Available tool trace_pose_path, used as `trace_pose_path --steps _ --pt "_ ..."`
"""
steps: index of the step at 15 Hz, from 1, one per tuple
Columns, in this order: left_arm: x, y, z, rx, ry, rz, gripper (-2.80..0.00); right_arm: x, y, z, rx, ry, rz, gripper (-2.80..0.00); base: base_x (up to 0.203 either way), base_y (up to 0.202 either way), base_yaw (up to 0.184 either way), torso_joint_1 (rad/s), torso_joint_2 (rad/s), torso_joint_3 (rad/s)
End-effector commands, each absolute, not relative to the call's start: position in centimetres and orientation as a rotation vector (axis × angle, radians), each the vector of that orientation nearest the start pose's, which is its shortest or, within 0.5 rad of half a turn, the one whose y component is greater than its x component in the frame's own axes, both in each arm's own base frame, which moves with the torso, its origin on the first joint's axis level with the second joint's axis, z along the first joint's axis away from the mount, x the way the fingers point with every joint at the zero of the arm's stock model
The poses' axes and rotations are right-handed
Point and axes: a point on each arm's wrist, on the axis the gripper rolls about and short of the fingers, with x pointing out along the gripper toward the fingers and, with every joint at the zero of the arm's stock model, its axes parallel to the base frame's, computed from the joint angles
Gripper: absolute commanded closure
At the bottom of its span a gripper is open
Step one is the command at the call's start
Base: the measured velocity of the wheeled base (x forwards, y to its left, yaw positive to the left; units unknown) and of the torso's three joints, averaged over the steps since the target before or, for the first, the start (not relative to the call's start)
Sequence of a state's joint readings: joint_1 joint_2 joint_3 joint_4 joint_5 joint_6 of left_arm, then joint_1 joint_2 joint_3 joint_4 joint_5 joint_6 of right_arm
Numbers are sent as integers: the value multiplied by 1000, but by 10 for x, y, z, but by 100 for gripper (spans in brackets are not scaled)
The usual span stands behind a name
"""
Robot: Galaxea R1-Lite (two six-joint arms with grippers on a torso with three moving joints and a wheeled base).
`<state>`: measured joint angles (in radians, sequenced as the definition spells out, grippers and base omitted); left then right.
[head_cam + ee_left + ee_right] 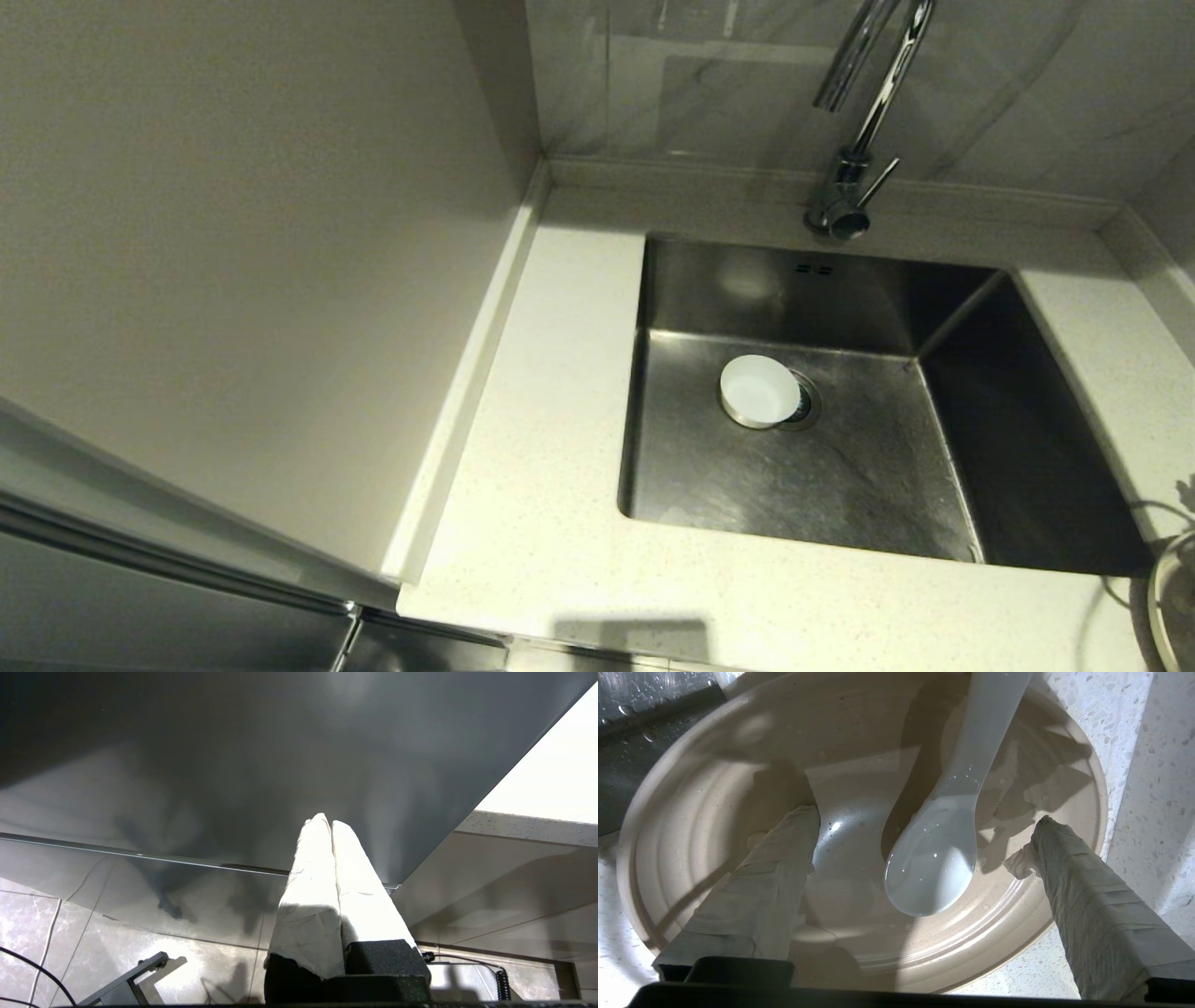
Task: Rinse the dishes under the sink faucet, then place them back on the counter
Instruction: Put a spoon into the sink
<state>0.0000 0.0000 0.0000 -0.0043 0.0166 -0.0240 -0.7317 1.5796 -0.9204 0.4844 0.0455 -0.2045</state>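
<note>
The small white bowl (759, 391) sits on the floor of the steel sink (840, 495), partly covering the drain strainer (805, 403). The chrome faucet (854, 140) rises behind the basin with no water showing. In the right wrist view the cream-beige plate (714, 788) rests on the speckled counter (1148, 742) beside the sink's edge. The wet white spoon (941, 858) lies in it. My right gripper (924, 816) hovers open just over the plate, a finger either side of the spoon, not touching it. My left gripper (327, 821) is shut and empty, below counter level.
The counter (541, 467) wraps the sink's left and front, with a low raised back edge (691, 173). A tall beige wall panel (233, 233) closes the left side. The left wrist view shows a dark cabinet front (233, 765) and floor tiles (117, 942).
</note>
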Motion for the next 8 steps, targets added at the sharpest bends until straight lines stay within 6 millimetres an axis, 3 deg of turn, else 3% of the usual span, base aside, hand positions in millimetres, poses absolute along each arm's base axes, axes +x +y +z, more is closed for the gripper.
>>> trace_pose_path --steps 1,2,8 --pt "-23 0 76 -25 -8 17 0 175 -156 158 265 1133 -490 -280 0 0 0 0 0 0" --pt "-23 0 76 -25 -8 17 0 177 -157 158 258 1117 -494 0 0 0 0 0 0 0" --pt "-23 0 76 -25 -8 17 0 181 -161 153 268 1109 -478 0 0 0 0 0 0 0"
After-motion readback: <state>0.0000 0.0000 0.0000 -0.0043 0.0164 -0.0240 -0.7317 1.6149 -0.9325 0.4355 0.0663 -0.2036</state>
